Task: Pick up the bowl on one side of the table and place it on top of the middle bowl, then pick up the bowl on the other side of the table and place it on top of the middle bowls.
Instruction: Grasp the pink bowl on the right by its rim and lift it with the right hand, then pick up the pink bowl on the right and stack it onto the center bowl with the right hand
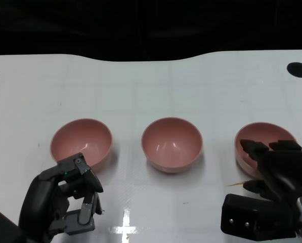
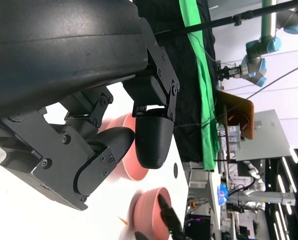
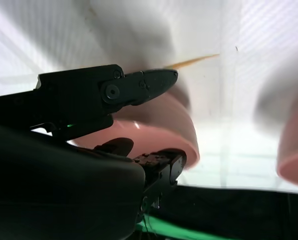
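Three round pink plastic bowls stand upright in a row on the glossy white desk. The middle pink bowl serves as the reference landmark. The left pink bowl stands well apart from it on the robot's left; the right pink bowl stands well apart from it on the robot's right. None of the three is stacked.

Two black hands are in view, one on each side.

Right hand: it is at the right pink bowl, on the near side of that bowl relative to the middle pink bowl's row. In the head view its fingers reach over the near rim and into the bowl. In the right wrist view one finger lies along the outside of the bowl wall and another lies on the opposite side of the rim, so the rim sits between them. Whether the fingers press firmly on the wall cannot be told. The bowl rests on the desk.

Left hand: it is just near of the left pink bowl and apart from it. Its fingers are curled inward, holding nothing.

A thin tan sliver lies on the desk just near of the right pink bowl.
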Controlling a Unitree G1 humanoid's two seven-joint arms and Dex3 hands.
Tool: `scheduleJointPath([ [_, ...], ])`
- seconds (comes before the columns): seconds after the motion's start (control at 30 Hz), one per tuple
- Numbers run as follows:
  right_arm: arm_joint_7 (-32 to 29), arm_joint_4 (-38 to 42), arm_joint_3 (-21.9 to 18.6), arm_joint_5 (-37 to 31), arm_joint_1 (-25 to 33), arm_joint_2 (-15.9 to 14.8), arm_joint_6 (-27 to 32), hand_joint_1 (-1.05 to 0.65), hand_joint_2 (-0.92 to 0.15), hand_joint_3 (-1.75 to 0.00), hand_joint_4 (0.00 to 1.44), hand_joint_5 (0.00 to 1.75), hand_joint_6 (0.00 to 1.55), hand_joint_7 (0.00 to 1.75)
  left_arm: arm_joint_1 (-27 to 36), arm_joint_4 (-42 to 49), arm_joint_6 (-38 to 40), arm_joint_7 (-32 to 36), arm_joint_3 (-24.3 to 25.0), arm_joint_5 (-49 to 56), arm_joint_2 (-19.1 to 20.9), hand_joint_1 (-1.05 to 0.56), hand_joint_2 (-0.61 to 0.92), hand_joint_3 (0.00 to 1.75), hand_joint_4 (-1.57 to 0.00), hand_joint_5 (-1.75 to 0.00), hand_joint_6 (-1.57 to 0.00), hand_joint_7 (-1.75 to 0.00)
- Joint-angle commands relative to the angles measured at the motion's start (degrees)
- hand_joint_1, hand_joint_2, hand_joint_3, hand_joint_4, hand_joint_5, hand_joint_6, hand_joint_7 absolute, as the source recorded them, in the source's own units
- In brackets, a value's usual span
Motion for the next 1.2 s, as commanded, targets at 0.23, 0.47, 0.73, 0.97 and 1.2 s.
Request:
scheduleJointPath([
  [0.23,-8.1,10.9,2.0,4.1,-4.7,-1.4,-4.7,-0.41,-0.92,-0.11,0.76,0.47,0.72,0.12,0.4,-1.2,0.3,0.0,0.1,-0.1,0.6,-0.13,0.41,1.38,-0.88,-1.7,-0.81,-1.54],
  [0.47,-19.1,15.6,1.4,8.6,-5.5,-2.7,-14.6,-0.17,-0.92,-0.13,0.92,1.69,1.29,0.19,0.3,-1.3,0.6,0.1,0.0,-0.2,0.4,-0.13,0.41,1.37,-0.89,-1.7,-0.82,-1.52],
  [0.73,-29.4,13.2,0.7,9.0,-6.5,-4.1,-22.3,-0.19,-0.6,-0.97,0.93,1.75,0.69,1.72,0.5,-1.4,0.8,0.6,0.1,0.2,-0.1,-0.11,0.4,1.39,-0.9,-1.69,-0.84,-1.5],
  [0.97,-29.6,6.3,0.2,9.7,-7.7,-4.8,-26.9,-0.18,-0.37,-1.25,0.96,1.75,0.75,1.7,0.5,-2.0,1.5,0.4,0.1,-0.2,-0.3,-0.12,0.4,1.4,-0.9,-1.68,-0.84,-1.51],
  [1.2,-25.1,0.5,-0.4,14.6,-8.9,-3.8,-31.0,-0.14,-0.35,-1.26,0.97,1.75,0.75,1.74,0.4,-2.1,1.5,0.9,0.1,0.3,-0.5,-0.12,0.38,1.42,-0.91,-1.68,-0.84,-1.51],
])
